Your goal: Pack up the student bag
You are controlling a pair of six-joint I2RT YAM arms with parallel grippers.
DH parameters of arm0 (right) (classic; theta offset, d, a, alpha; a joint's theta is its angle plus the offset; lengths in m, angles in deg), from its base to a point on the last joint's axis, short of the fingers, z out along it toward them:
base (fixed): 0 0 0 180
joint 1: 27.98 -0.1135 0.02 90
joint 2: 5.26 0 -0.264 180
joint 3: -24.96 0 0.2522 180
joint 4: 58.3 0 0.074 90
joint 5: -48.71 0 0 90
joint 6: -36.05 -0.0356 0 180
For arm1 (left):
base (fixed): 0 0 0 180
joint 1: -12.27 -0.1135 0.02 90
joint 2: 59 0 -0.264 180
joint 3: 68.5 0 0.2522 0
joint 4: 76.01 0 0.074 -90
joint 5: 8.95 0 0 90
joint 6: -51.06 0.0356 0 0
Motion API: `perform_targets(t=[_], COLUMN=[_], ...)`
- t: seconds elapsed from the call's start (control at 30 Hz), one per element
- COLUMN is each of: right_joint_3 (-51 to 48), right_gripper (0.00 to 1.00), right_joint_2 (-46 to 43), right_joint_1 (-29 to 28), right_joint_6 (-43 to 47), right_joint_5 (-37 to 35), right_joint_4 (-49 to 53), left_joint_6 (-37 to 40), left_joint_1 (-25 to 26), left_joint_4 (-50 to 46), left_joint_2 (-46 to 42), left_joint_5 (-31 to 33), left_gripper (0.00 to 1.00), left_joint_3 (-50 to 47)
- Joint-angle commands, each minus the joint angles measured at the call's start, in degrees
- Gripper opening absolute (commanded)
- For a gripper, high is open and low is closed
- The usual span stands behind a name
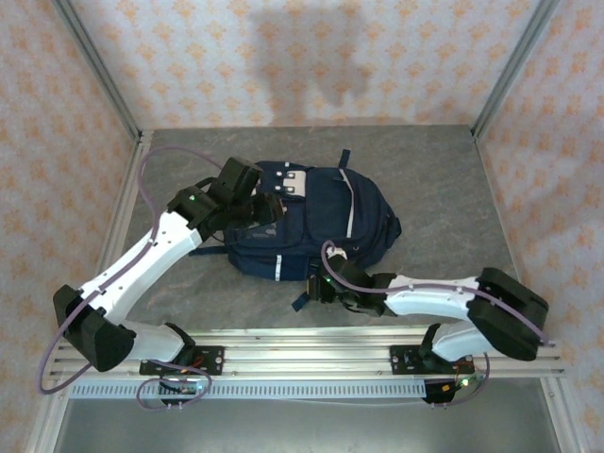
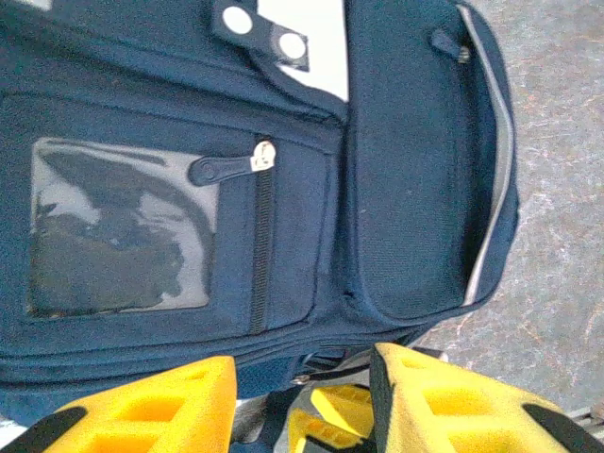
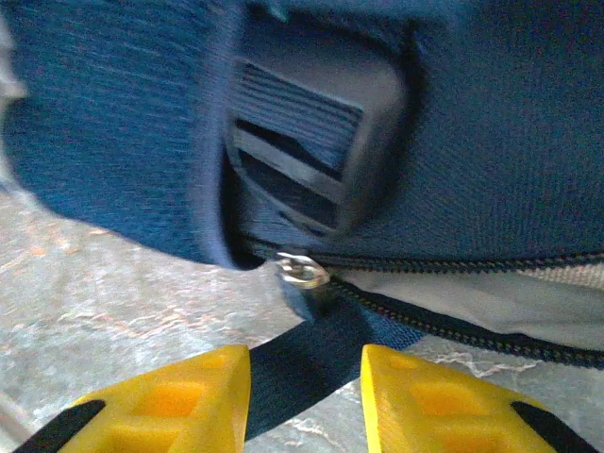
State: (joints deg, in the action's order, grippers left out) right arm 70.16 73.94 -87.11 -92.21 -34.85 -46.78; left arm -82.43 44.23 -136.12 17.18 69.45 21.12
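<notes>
Straddling a student bag strap, right pincer part-open.

Left pincer over the student bag's left end, right pincer at its near edge.

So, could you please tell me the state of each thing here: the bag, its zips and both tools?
student bag: lying flat on the table, front side up.
front pocket zip: closed.
main zip: looks partly open, pale lining showing.
left tool: open, above the bag's left part, holding nothing.
right tool: jaws apart with a blue strap between them; grip unclear.
</notes>
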Motion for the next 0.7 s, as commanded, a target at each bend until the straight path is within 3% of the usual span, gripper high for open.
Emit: perform_targets(t=[0.0, 0.27, 0.47, 0.67], right_joint_3=[4.34, 14.48, 16.05, 12.94], right_gripper=[0.38, 0.38, 0.26, 0.07], right_joint_2=[3.75, 9.64, 8.97, 4.32], right_joint_1=[-0.55, -0.6, -0.61, -0.21], right_joint_6=[-5.45, -6.75, -7.83, -7.59], right_joint_5=[-4.67, -15.66, -18.32, -18.74], right_joint_4=[2.51, 19.53, 24.77, 25.86], left_joint_6=[-2.51, -5.66, -8.07, -7.89], left_joint_1=[-0.51, -0.77, -1.7, -4.99], left_joint_4=[1.69, 1.22, 2.11, 2.67], left_joint_2=[-2.62, -5.43, -5.53, -3.46], left_joint_5=[2.45, 7.1, 11.35, 11.65], left_gripper=[0.41, 0.4, 0.39, 0.37], left_joint_3=[-1.89, -7.84, -14.44, -18.15])
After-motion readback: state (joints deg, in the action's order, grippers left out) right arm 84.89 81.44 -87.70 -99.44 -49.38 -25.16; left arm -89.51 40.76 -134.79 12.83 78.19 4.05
